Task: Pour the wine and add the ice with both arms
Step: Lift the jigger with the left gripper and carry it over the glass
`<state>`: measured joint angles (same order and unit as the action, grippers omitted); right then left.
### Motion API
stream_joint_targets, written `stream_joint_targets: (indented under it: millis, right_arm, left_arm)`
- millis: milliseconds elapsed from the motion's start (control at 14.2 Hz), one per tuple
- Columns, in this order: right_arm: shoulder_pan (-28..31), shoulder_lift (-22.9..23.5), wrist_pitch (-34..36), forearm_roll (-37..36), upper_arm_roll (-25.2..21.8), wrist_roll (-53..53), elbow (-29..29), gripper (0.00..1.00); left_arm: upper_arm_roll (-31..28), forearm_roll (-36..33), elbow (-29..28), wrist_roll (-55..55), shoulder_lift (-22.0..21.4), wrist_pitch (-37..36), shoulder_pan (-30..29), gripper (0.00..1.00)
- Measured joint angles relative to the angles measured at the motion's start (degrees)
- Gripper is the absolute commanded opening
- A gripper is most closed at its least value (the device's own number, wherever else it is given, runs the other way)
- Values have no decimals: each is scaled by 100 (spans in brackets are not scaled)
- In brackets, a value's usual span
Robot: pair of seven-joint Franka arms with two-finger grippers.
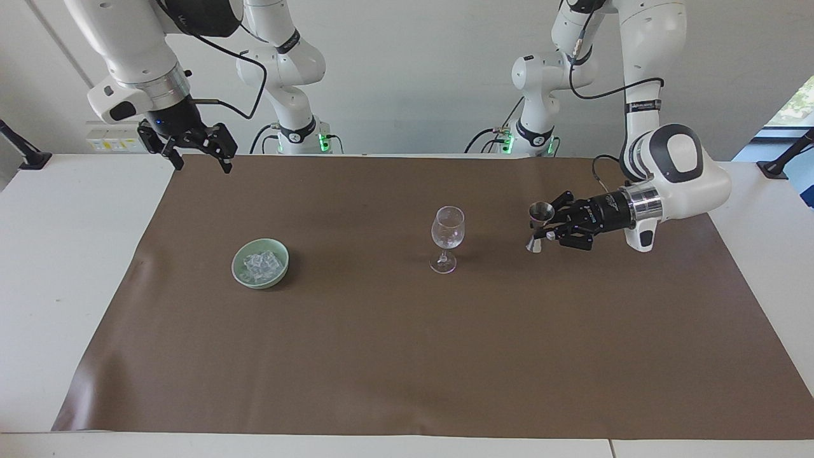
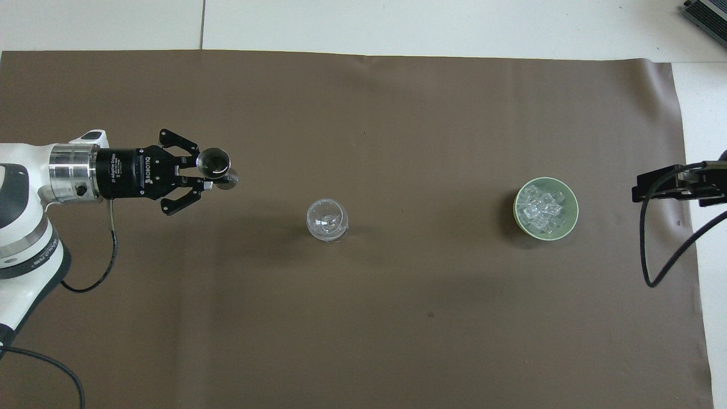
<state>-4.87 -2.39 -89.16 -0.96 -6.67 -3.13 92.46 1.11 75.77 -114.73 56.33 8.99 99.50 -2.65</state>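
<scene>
A clear stemmed glass stands upright mid-table. My left gripper reaches in level from the left arm's end, shut on a small steel jigger. It holds the jigger upright over the cloth, beside the glass and apart from it. Wine is out of view. The ice lies heaped in a pale green bowl toward the right arm's end. My right gripper waits open in the air over the cloth's edge at the right arm's end.
A brown cloth covers most of the white table. A black cable of the right arm loops over the cloth's edge beside the bowl.
</scene>
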Motion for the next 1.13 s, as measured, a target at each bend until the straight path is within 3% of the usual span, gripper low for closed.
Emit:
stream_joint_targets:
  millis: [1131]
  right_arm:
    - [0, 0, 0, 0, 0, 0, 0, 100]
  left_arm:
    - [-5, -1, -589, -3, -708, 1176, 1203, 0]
